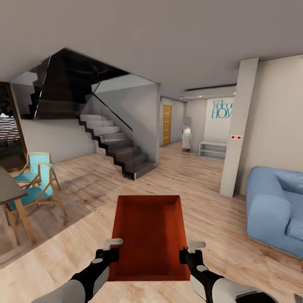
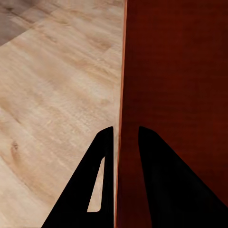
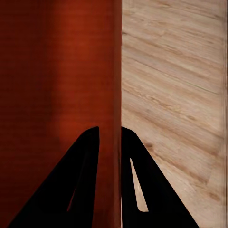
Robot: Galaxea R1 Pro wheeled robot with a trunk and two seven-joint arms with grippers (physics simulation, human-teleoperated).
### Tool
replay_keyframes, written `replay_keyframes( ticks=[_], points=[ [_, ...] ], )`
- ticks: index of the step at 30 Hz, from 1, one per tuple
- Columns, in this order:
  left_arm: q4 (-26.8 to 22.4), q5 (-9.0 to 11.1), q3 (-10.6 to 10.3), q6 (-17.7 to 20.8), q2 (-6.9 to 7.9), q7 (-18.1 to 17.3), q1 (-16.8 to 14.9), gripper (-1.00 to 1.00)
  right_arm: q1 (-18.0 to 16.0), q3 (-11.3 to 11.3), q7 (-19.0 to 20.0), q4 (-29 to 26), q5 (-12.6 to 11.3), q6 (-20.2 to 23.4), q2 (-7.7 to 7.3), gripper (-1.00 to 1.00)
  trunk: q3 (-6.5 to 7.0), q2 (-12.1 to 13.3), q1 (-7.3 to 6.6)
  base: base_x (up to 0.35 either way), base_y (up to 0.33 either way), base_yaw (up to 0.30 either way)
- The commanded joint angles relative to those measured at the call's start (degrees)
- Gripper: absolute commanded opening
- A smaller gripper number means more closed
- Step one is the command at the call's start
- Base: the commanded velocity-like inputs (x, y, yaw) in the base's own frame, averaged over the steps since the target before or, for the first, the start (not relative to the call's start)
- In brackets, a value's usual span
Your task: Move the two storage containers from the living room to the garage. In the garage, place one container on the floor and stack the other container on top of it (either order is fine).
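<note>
The storage container (image 1: 148,235) has smooth, matt red-orange walls, like plastic. The floor (image 1: 210,198) is light wood planks with visible grain. The sofa (image 1: 275,208) looks like soft blue cloth. The stairs (image 1: 118,145) have glossy glass panels.

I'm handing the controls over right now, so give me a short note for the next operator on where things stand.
Left tool: shut on the storage container, pinching its left wall.
Right tool: shut on the same container's right wall.
The container is empty, carried level in front of the trunk over the wood-plank floor, staircase ahead, blue sofa to the right.
Done: one container picked up.
Left: carry it to the garage, set it down, fetch and stack the other.
</note>
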Motion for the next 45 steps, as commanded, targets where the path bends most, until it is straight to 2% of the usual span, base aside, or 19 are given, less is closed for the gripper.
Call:
replay_keyframes(
  ticks=[1,9,45],
  points=[
    [0.15,0.47,0.43,-0.21,1.51,1.09,-0.04,-1.00,-0.12,-0.56,-0.28,0.06,-1.67,-0.55,-0.05,-1.00,-0.08,-0.06,0.04,0.321,0.000,-0.281],
    [0.15,0.47,0.43,-0.21,1.51,1.09,-0.05,-1.00,-0.12,-0.56,-0.23,0.06,-1.67,-0.55,-0.06,-1.00,-0.08,-0.06,0.04,0.321,0.000,-0.241],
    [0.15,0.47,0.43,-0.21,1.51,1.09,-0.05,-1.00,-0.12,-0.56,-0.29,0.06,-1.65,-0.54,-0.05,-1.00,-0.08,-0.06,0.04,0.321,0.000,-0.008]
  ],
)
